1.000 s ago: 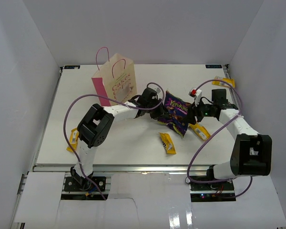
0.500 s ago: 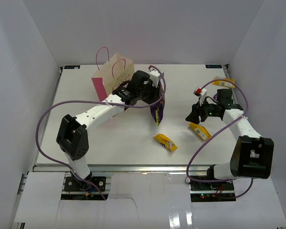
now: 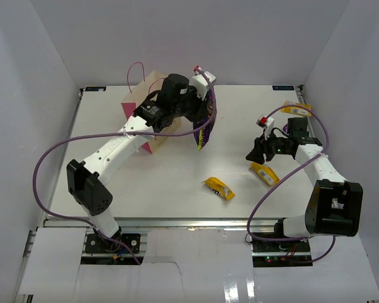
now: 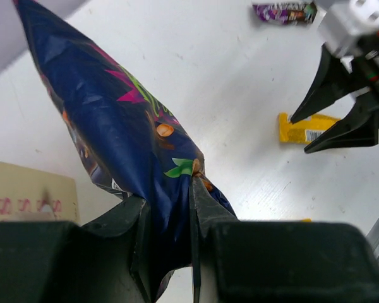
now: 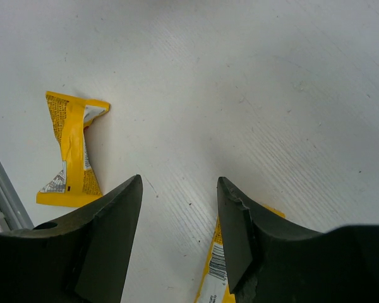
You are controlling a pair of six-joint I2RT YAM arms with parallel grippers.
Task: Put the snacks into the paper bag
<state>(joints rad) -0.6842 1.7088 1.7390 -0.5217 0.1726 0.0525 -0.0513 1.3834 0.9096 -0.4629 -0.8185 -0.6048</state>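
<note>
My left gripper (image 3: 199,120) is shut on the purple-blue cookie bag (image 3: 204,131) and holds it in the air just right of the paper bag (image 3: 139,107). The packet hangs down from the jaws in the left wrist view (image 4: 120,132), where my left gripper (image 4: 167,189) pinches its upper edge. The arm hides much of the beige paper bag; a corner shows in the left wrist view (image 4: 25,196). My right gripper (image 3: 254,153) is open and empty, low over the table, also in its own view (image 5: 180,186). A yellow bar (image 5: 224,268) lies beside its right finger.
Yellow bars (image 3: 264,173) lie at the table's middle front (image 3: 218,188), by my right gripper and at the far right edge (image 3: 298,108). A dark purple bar (image 4: 284,11) lies farther back. White walls enclose the table on three sides.
My left arm has lifted the cookie bag off the table and carried it back and left toward the paper bag. My right gripper stayed almost still.
</note>
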